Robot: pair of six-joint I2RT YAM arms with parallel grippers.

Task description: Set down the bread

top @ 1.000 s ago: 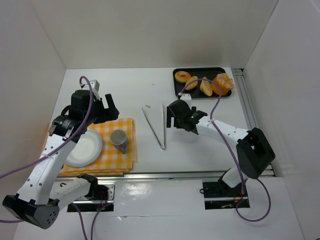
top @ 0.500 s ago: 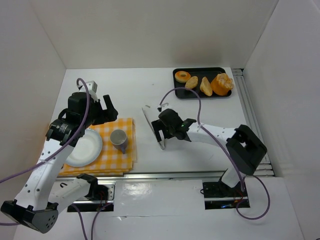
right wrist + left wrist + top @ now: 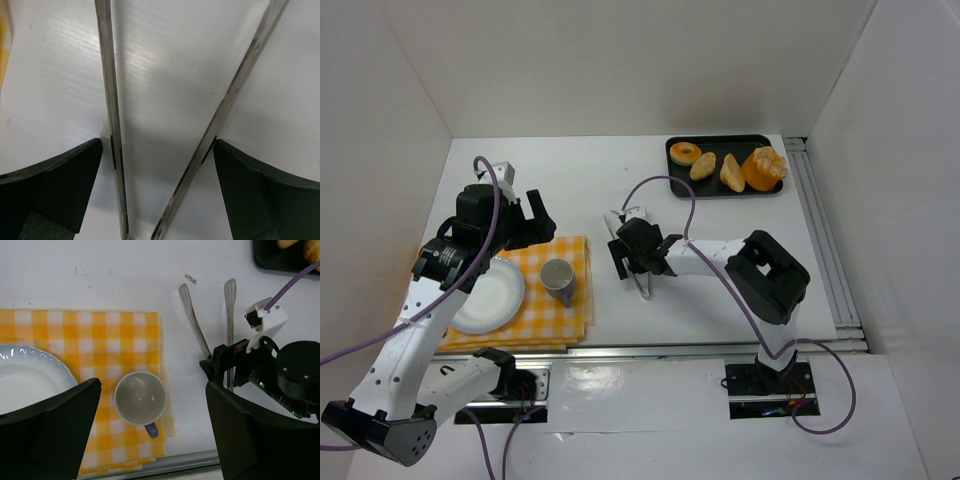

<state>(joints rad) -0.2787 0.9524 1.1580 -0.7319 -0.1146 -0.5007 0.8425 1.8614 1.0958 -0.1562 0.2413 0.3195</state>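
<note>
Bread (image 3: 703,165) lies on a black tray (image 3: 725,143) at the far right of the bench (image 3: 620,190), well apart from both arms. It comes in four pieces in a row: a ring-shaped piece with a glazed brown top on the left, two pale golden oval rolls in the middle, and a larger orange piece with a paler, split top on the right. Nothing touches any of them.

Metal tongs (image 3: 644,290) lie flat on the bench nearer the middle, their two thin arms spreading toward the far side. The right fingers (image 3: 55,195) are low over the tongs and spread wide, one outside each arm, so that both arms run between them. They hold nothing. Whether they touch the metal or the bench cannot be told.

On the left is a yellow checked cloth (image 3: 575,310). It carries a white plate (image 3: 490,295) and a grey cup (image 3: 558,277) with a blue handle, standing upright just beside the plate. The left fingers (image 3: 50,435) hang above the cloth, wide apart and holding nothing. In the left wrist view the cup shows between them.
</note>
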